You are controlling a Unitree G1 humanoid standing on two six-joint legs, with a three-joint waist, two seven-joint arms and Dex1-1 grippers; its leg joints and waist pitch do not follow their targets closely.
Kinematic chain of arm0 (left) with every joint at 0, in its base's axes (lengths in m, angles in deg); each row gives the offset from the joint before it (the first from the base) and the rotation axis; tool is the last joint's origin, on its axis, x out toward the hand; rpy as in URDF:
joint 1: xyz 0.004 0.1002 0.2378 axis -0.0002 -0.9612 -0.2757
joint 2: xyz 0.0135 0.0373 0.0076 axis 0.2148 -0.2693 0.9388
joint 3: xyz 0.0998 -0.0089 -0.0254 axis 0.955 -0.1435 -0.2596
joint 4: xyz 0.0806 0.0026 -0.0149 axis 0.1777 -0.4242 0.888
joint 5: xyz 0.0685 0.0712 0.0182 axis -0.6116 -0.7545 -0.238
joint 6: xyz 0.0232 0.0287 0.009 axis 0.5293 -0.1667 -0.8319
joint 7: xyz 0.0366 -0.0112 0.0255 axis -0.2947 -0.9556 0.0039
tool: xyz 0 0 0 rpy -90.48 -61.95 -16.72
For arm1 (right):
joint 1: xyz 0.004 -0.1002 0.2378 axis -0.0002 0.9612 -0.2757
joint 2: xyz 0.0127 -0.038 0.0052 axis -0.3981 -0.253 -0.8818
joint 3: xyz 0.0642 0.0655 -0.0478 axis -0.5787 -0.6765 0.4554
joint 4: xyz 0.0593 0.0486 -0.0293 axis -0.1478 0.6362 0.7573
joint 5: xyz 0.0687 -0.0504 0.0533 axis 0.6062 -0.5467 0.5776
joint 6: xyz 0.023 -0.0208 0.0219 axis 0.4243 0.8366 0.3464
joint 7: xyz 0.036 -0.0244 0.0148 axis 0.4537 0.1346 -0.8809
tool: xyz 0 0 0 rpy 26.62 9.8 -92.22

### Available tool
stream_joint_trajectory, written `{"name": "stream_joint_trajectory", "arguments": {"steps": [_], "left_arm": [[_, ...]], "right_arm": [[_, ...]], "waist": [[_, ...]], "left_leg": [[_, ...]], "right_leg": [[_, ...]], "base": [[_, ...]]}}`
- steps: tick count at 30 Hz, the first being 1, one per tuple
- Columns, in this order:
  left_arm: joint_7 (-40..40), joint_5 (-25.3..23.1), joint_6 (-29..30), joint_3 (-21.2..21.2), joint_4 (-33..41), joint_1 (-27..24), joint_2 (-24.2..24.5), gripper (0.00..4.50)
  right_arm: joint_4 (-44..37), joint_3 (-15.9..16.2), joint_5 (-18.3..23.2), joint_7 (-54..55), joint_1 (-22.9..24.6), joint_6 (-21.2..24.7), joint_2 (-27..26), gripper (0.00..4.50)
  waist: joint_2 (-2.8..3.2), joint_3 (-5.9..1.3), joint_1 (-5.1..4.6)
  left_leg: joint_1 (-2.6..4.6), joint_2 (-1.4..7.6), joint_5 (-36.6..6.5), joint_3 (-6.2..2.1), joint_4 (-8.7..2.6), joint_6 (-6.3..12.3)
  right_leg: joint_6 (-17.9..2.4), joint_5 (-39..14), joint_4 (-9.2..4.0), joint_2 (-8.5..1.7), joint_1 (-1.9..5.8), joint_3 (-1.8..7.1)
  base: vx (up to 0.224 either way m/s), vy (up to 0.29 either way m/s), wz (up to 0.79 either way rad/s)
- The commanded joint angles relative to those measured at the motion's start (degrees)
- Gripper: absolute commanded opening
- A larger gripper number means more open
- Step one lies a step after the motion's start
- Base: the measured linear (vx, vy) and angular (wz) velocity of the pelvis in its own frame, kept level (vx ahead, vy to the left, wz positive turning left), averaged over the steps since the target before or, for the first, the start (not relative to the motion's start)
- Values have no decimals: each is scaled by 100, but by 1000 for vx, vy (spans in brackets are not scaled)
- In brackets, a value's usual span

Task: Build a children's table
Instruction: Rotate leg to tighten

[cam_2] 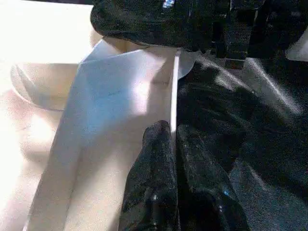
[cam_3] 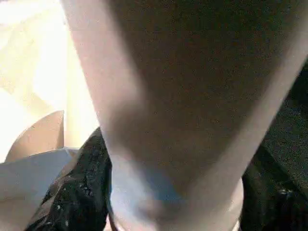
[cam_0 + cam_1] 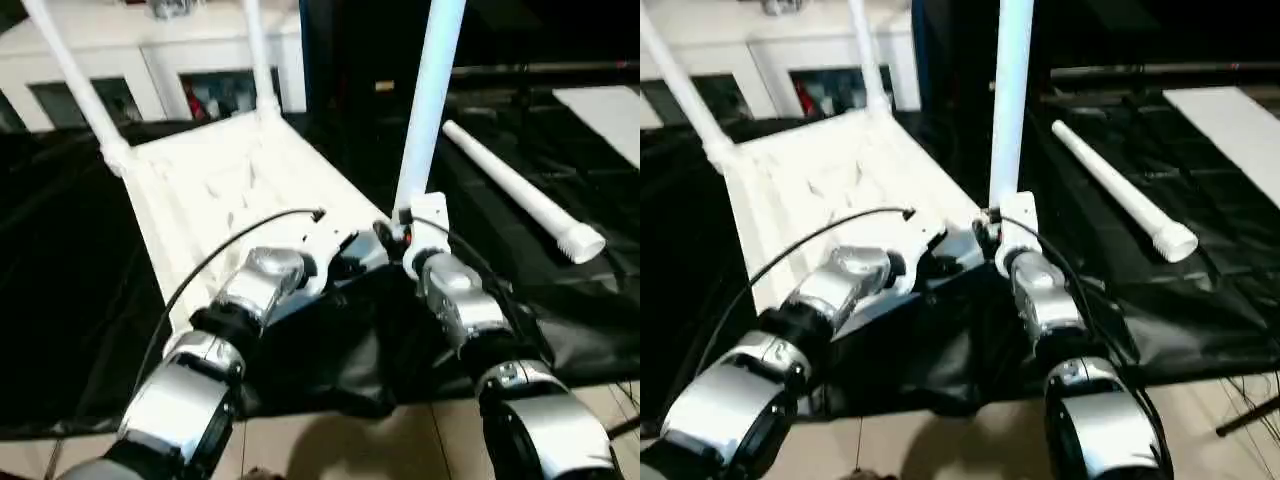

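3 of the 4 long tapered white plastic tube legs stand up from the upturned white plastic table top (image 3: 215, 185), whose cross-ribbed underside faces up on the black sheet (image 3: 60, 300) covering the work table. 2 legs rise at the far corners (image 3: 75, 75) (image 3: 260, 60). The 3rd leg (image 3: 430, 100) stands at the near right corner, with the right end effector (image 3: 405, 238) clamped around its base. The 4th leg (image 3: 520, 190) lies loose on the sheet, well apart to the right.

The left end effector (image 1: 173, 183) is pinched together on the thin near edge of the top, steadying it.

By my judgement, the step in hand is seating the 3rd leg in its round corner socket. Next, that leg wants pressing or twisting fully home while the left side braces the top. After that, the right arm must let go and reach for the loose leg, bound for the near left corner.
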Motion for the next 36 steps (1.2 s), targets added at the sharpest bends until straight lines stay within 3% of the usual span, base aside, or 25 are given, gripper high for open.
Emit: {"name": "stream_joint_trajectory", "arguments": {"steps": [1,3,4,5,6,7,8,13,15,16,17,18,19,21,22,23,25,27,29,30,32,33,34,35,36], "left_arm": [[-375,52,-436,-217,-37,136,55,0],[-299,77,-480,-217,-76,133,71,0],[-285,80,-523,-215,-86,132,75,0],[-252,70,-633,-234,-183,172,50,0],[-321,76,-724,-274,-243,211,23,0],[-387,81,-805,-307,-320,253,-3,0],[-261,185,-818,-381,-363,291,-41,0],[-250,469,-927,-674,-425,515,-131,64],[-544,545,-1148,-846,-377,656,-47,75],[-678,587,-1230,-929,-354,710,-6,83],[-849,617,-1260,-1030,-304,761,112,95],[-1025,602,-1317,-1116,-280,807,297,106],[-1025,602,-1317,-1116,-280,807,297,114],[-1021,496,-1242,-1223,1,717,757,129],[-1010,489,-1221,-1226,29,706,787,129],[-936,406,-907,-1299,426,534,1195,129],[-940,372,-732,-1349,624,437,1388,129],[-921,218,-22,-1514,1427,-62,2084,129],[-820,126,756,-1693,2293,-700,2600,129],[-820,126,756,-1693,2293,-700,2600,129],[-666,-24,1531,-1817,3175,-1446,3071,129],[-643,-93,1750,-1844,3483,-1732,3241,129],[-643,-93,1750,-1844,3483,-1732,3241,129],[-702,-252,1839,-1906,3616,-1988,3440,129],[-801,-357,1889,-1990,3630,-2141,3559,129]], "right_arm": [[-85,74,156,-441,35,-161,-405,344],[-278,50,135,-443,136,-263,-368,347],[-351,53,104,-409,170,-288,-343,370],[-537,102,-65,-112,257,-273,-200,383],[-721,145,-126,-77,353,-223,-108,383],[-798,190,-149,-42,400,-219,-45,383],[-974,221,-147,-58,498,-175,19,383],[-2072,210,-114,-223,1143,184,218,391],[-2414,209,-179,-282,1410,397,256,391],[-2526,206,-204,-304,1507,458,262,391],[-2602,231,-273,-285,1599,477,273,391],[-2733,324,-332,-219,1719,473,300,391],[-2733,324,-332,-219,1719,473,300,391],[-3060,491,-264,-318,1929,618,266,391],[-3079,501,-256,-332,1940,630,264,391],[-3353,630,-177,-508,2102,827,231,391],[-3448,686,-167,-575,2160,913,219,391],[-3540,850,-293,-637,2257,1088,167,391],[-3435,886,-362,-622,2204,1171,95,391],[-3435,886,-362,-622,2204,1171,95,391],[-3192,897,-440,-619,2037,1154,90,391],[-3114,907,-457,-633,1972,1156,113,391],[-3114,907,-457,-633,1972,1156,113,391],[-2964,903,-476,-651,1843,1125,149,391],[-2816,887,-467,-679,1723,1109,164,391]], "waist": [[-131,-387,-5],[-97,-372,-9],[-98,-368,-59],[-59,-378,-84],[-63,-381,-88],[-5,-375,-104],[-8,-386,-92],[15,-418,-31],[-49,-409,-42],[-22,-401,-44],[-57,-395,-49],[-134,-376,-67],[-79,-366,-68],[-195,-342,-73],[-121,-341,-63],[-118,-342,-63],[-80,-348,-82],[31,-368,-64],[84,-368,-95],[70,-374,-104],[101,-374,-81],[56,-355,-95],[104,-325,-66],[66,-312,-54],[-60,-305,-57]], "left_leg": [[127,172,-539,-62,-327,784],[117,179,-708,-69,-344,771],[103,182,-793,-86,-364,714],[121,187,-794,-92,-369,650],[142,185,-803,-89,-360,632],[149,180,-817,-80,-352,594],[148,173,-779,-84,-345,594],[142,182,-359,-83,-282,892],[108,169,-291,-86,-276,973],[107,168,-363,-88,-280,984],[104,169,-411,-82,-282,978],[80,153,-473,-77,-294,936],[94,150,-551,-73,-297,882],[94,152,-643,-63,-315,821],[98,165,-590,-73,-326,792],[110,188,-577,-83,-337,773],[138,194,-552,-82,-341,721],[176,227,-488,-94,-341,631],[195,225,-443,-84,-347,554],[183,235,-452,-92,-352,520],[210,250,-560,-89,-369,342],[189,245,-592,-85,-389,313],[238,223,-826,-55,-396,246],[236,223,-1044,-63,-417,141],[218,224,-1125,-51,-436,104]], "right_leg": [[-1430,123,-365,-311,240,170],[-1386,-59,-386,-322,243,164],[-1364,-137,-384,-309,262,153],[-1350,-124,-385,-284,260,143],[-1376,-100,-389,-283,241,151],[-1399,4,-395,-274,247,157],[-1421,120,-374,-279,267,158],[-1478,674,-323,-289,267,162],[-1485,738,-317,-287,276,144],[-1483,615,-318,-296,276,139],[-1467,524,-335,-298,273,139],[-1425,278,-352,-297,290,135],[-1382,-4,-370,-299,273,141],[-1326,-320,-400,-279,266,152],[-1295,-382,-379,-281,254,160],[-1306,-348,-356,-272,243,162],[-1301,-230,-343,-249,212,165],[-1391,5,-294,-249,192,166],[-1400,251,-268,-221,157,157],[-1393,277,-265,-238,171,160],[-1392,263,-252,-236,154,158],[-1381,222,-260,-229,158,157],[-1324,-62,-303,-199,99,169],[-1305,-294,-316,-217,108,187],[-1281,-417,-342,-213,121,191]], "base": [[0,0,0],[0,0,0],[0,0,0],[0,0,0],[0,0,0],[0,0,0],[0,0,0],[0,0,0],[0,0,0],[0,0,0],[0,0,0],[0,0,0],[0,0,0],[0,0,0],[0,0,0],[0,0,0],[0,0,0],[0,0,0],[0,0,0],[0,0,0],[0,0,0],[0,0,0],[0,0,0],[0,0,0],[0,0,0]]}}
